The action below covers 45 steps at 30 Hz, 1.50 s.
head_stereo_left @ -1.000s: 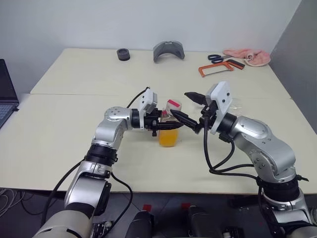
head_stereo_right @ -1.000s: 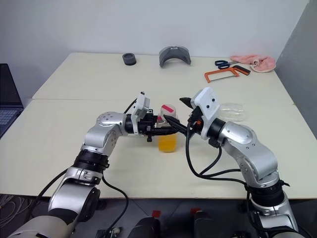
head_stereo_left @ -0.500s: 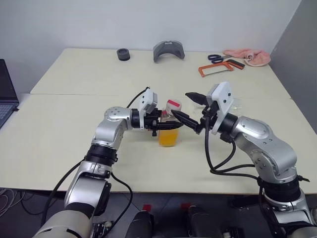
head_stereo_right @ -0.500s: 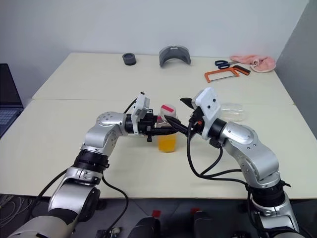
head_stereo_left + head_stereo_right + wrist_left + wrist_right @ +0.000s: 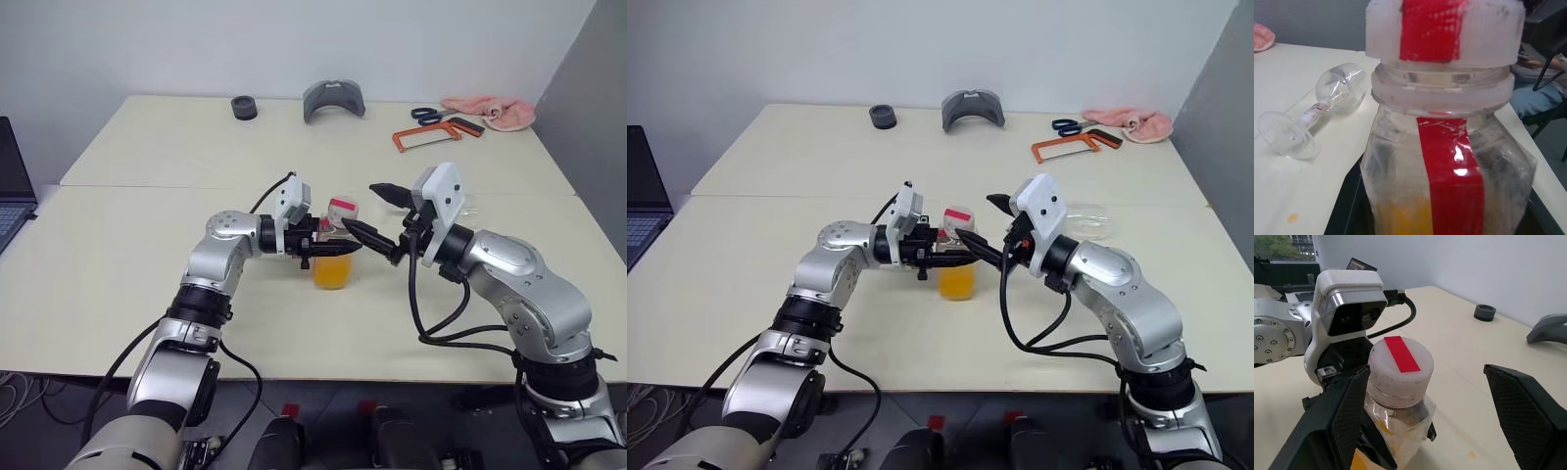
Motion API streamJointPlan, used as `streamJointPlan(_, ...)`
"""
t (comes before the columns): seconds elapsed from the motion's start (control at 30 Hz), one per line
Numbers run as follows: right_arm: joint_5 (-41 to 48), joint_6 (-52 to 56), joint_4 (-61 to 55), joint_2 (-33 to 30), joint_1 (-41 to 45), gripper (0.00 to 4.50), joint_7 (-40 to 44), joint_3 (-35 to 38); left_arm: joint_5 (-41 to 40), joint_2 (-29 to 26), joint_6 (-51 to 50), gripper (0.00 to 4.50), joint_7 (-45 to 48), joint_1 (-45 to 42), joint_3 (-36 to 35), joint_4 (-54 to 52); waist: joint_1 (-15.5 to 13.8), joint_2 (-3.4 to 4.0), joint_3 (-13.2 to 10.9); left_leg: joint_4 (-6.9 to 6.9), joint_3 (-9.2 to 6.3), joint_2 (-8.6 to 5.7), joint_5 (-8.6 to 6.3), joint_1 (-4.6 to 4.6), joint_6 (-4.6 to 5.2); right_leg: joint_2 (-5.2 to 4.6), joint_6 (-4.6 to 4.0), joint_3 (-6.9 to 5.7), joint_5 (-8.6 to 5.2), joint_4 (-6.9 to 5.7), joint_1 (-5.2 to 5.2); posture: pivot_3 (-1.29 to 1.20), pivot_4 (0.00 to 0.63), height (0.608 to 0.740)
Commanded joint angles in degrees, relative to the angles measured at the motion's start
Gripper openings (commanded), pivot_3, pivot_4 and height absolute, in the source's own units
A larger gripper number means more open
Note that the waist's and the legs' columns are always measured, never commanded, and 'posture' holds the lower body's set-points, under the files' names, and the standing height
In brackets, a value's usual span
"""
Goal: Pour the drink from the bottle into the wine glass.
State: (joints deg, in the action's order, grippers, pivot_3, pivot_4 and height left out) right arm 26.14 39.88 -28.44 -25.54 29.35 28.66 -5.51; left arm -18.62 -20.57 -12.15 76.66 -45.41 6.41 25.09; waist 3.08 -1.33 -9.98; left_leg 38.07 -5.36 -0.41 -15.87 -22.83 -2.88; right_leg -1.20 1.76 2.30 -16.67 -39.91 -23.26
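The bottle point(image 5: 335, 253) stands upright on the cream table point(image 5: 147, 245), its white cap with the red stripe point(image 5: 1400, 363) in place. The orange drink point(image 5: 332, 273) fills its lower part. My left gripper point(image 5: 336, 250) reaches in from the left and is shut on the bottle's body below the neck. My right gripper point(image 5: 376, 215) hovers open just right of the cap, one finger point(image 5: 1341, 423) beside the bottle and the other point(image 5: 1524, 417) well clear of it. The wine glass point(image 5: 1327, 105) lies on its side on the table behind my right arm point(image 5: 1085, 220).
Along the far edge of the table are a black ring point(image 5: 243, 107), a grey curved part point(image 5: 333, 100), scissors point(image 5: 426, 116), an orange hacksaw point(image 5: 426, 135) and a pink cloth point(image 5: 490, 111). A laptop point(image 5: 10, 191) sits at the left edge. A seated person point(image 5: 1535, 81) is beyond the table.
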Motion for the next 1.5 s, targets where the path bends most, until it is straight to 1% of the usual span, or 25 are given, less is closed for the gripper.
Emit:
streamJointPlan(0.03,-0.1,0.17,-0.73,-0.78,-0.4,3.96,-0.65,2.62,-0.69,-0.17,1.4,1.66,0.52,-0.53,-0.6,-1.9,0.0,0.0,0.0,0.0,0.0,0.0,0.0,0.0,0.0,0.0,0.0,0.0,0.0,0.0,0.0,0.0,0.15,0.74)
streamJointPlan(0.57,1.46,0.99,-1.95,-1.1,-0.76,3.96,0.57,2.39,-0.35,-0.02,1.65,1.66,0.15,-0.6,-1.0,-1.59,-0.03,0.0,0.0,0.0,0.0,0.0,0.0,0.0,0.0,0.0,0.0,0.0,0.0,0.0,0.0,0.0,0.15,0.74)
streamJointPlan(0.83,4.14,2.5,-2.91,-1.39,-1.05,3.96,1.5,3.74,-0.14,0.29,2.75,1.66,-0.69,-0.89,-1.29,-1.15,-0.07,0.0,0.0,0.0,0.01,0.0,0.0,0.0,0.0,0.0,0.0,0.01,0.0,0.0,0.0,0.0,0.15,0.74)
streamJointPlan(1.0,7.25,3.76,-3.95,-2.84,-1.17,3.96,4.01,4.87,-0.07,0.54,4.24,1.66,-2.03,-0.79,-1.66,-0.99,-0.13,0.0,0.0,0.0,0.0,0.0,0.0,-0.01,0.0,0.0,0.0,0.0,0.0,0.0,0.0,0.0,0.15,0.74)
streamJointPlan(1.3,10.82,4.89,-4.9,-5.04,-1.35,3.96,5.78,6.49,-0.32,1.03,5.64,1.66,-2.97,-0.76,-1.67,-0.31,-0.15,0.0,0.0,0.0,0.01,0.0,0.0,0.0,0.01,0.0,0.0,0.0,0.0,0.0,0.0,0.0,0.15,0.74)
streamJointPlan(1.5,16.23,6.11,-6.26,-5.68,-2.67,3.96,6.38,8.95,-1.0,1.44,6.14,1.66,-3.13,-0.86,-1.88,-0.35,-0.19,0.0,0.0,0.0,0.0,0.0,0.0,-0.01,0.01,-0.01,0.0,0.0,0.0,0.0,0.0,0.0,0.15,0.74)
